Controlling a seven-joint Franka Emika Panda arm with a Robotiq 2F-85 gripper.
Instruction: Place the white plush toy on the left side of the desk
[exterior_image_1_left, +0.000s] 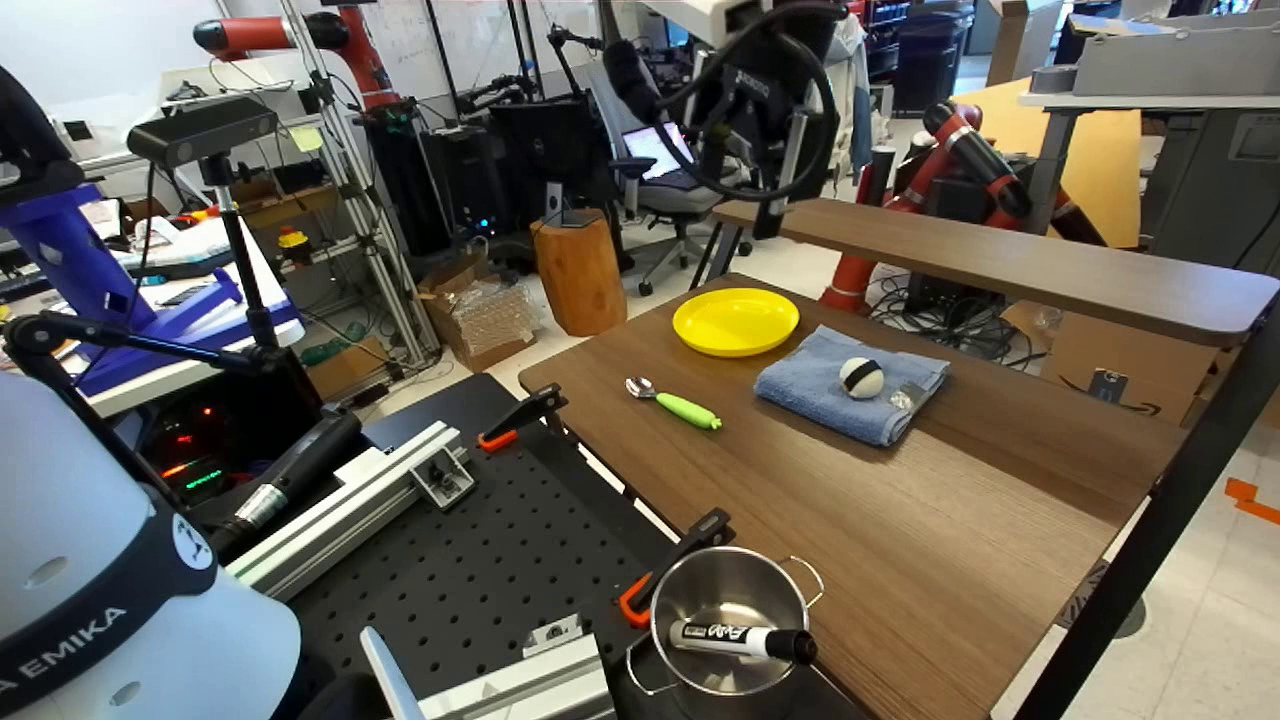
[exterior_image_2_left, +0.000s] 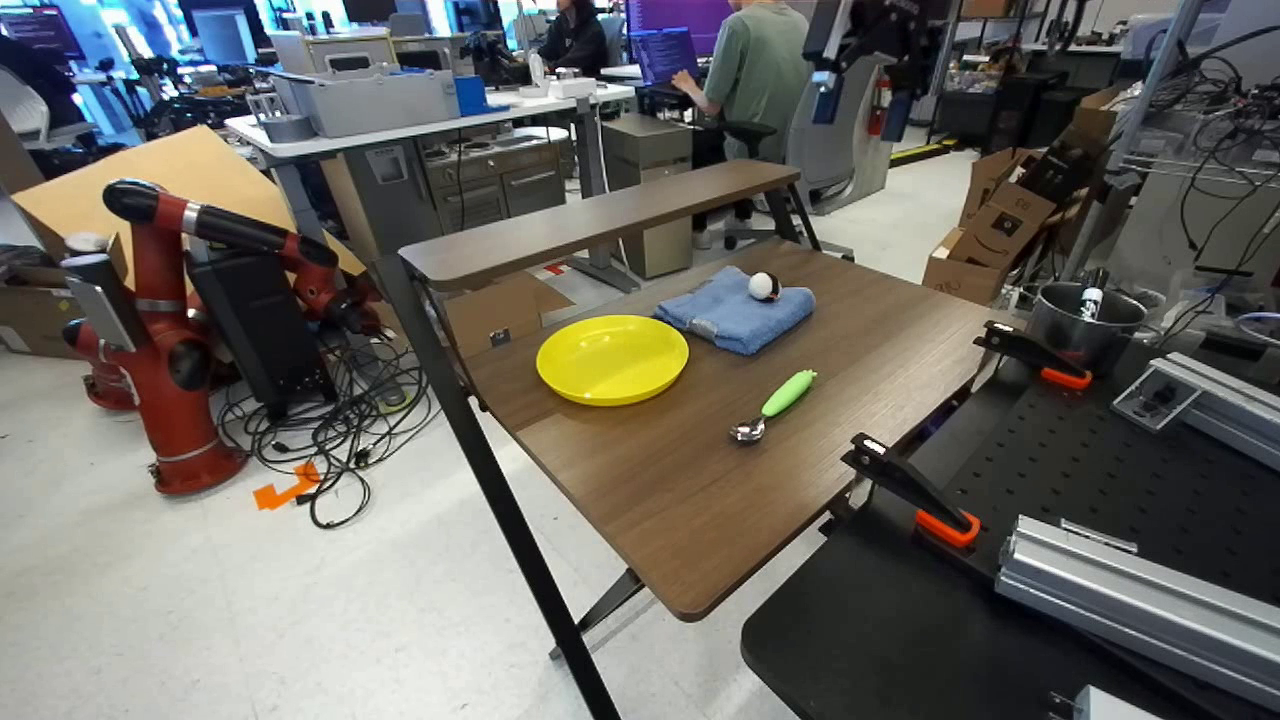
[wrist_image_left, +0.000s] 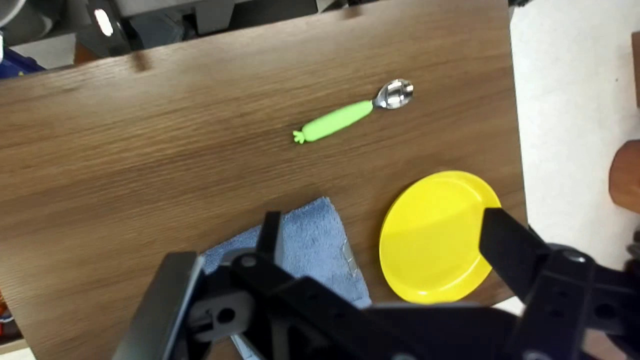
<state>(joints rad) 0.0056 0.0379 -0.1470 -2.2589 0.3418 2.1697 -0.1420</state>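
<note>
Nearest in an exterior view, well apart from the blue cloth (exterior_image_1_left: 815, 372), stands a metal pot (exterior_image_1_left: 735, 575) with a marker (exterior_image_1_left: 725, 637) leaning inside. Closer to the cloth, a green-handled spoon (exterior_image_1_left: 688, 410) lies on the table (exterior_image_1_left: 960, 540). The white plush toy (exterior_image_1_left: 862, 380), banded black, sits on top of the cloth. Just beside the cloth and slightly farther is a yellow plate (exterior_image_1_left: 736, 320). Well above the cloth's level hangs the tool (wrist_image_left: 382, 225), its fingers spread wide apart.
</note>
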